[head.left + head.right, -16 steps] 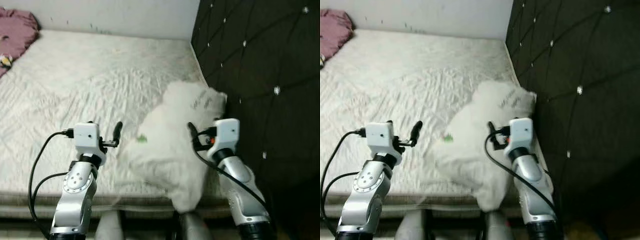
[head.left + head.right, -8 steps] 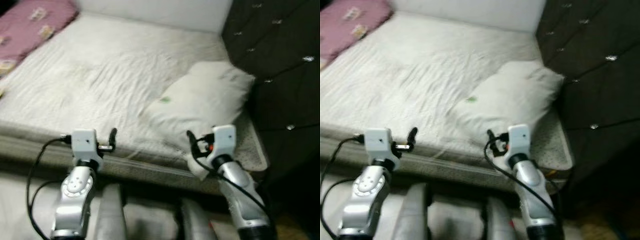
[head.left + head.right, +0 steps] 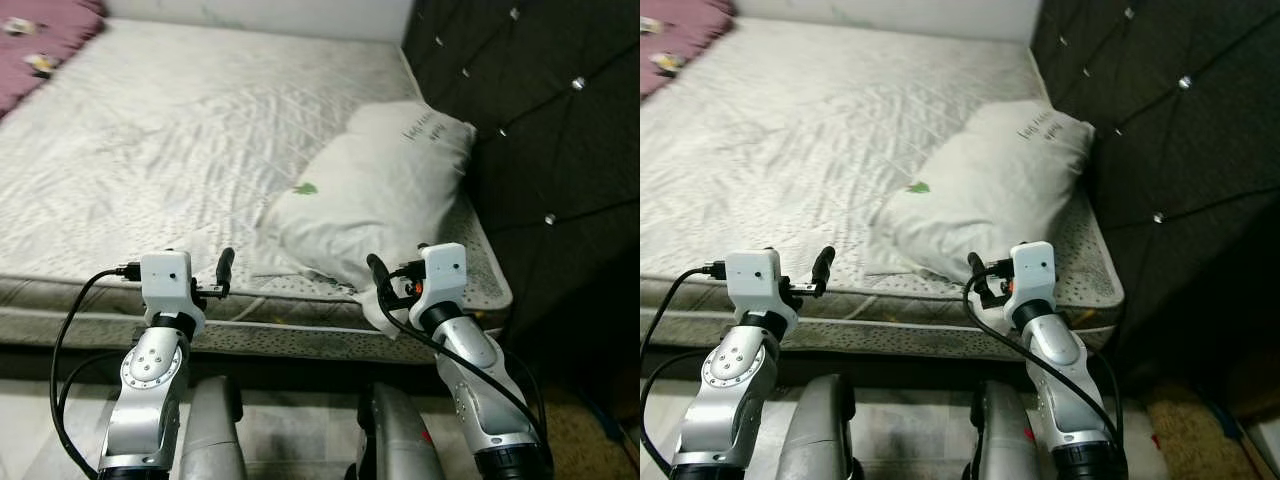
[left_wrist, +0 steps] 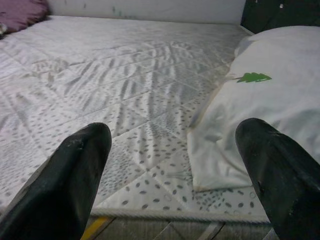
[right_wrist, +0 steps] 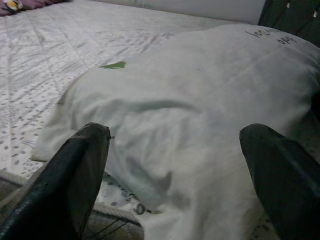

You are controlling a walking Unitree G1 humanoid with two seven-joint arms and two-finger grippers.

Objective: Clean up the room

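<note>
White pillow [image 3: 375,190] on bed [image 3: 150,150] beside dark headboard [image 3: 540,110], left pincer [image 4: 170,170] and right pincer [image 5: 170,175] both spread, empty, at mattress edge, pink bedding [image 3: 40,25] perhaps a blanket

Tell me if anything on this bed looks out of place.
The white pillow lies askew, slanting from the dark tufted headboard toward the mattress edge, one corner drooping over that edge by the right hand. Both hands are open and empty.
</note>
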